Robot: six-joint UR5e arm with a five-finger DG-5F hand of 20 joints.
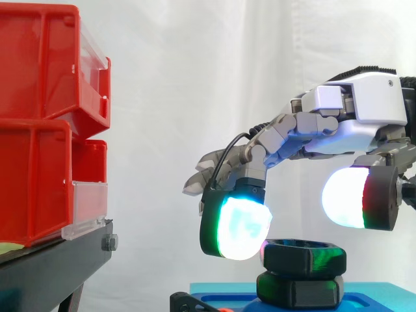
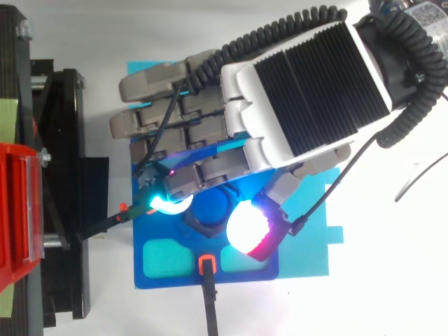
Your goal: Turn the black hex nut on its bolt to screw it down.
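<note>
Hand over black hex nut, fingers loose — thumb clear

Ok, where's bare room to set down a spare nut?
Top view: bare white table right of the cyan plate and below the blue fixture. Crowded under the hand at the black hex nut and beside the black stand.

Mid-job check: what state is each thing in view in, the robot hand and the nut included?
robot hand: poised over the nut; it does not grip the nut.
black hex nut: on the bolt, sitting above a second black hex piece.
blue bolt: upright, its top showing through the nut.
blue fixture: lying flat under the bolt.
red bins: stacked on the black stand, contents hidden.
</note>
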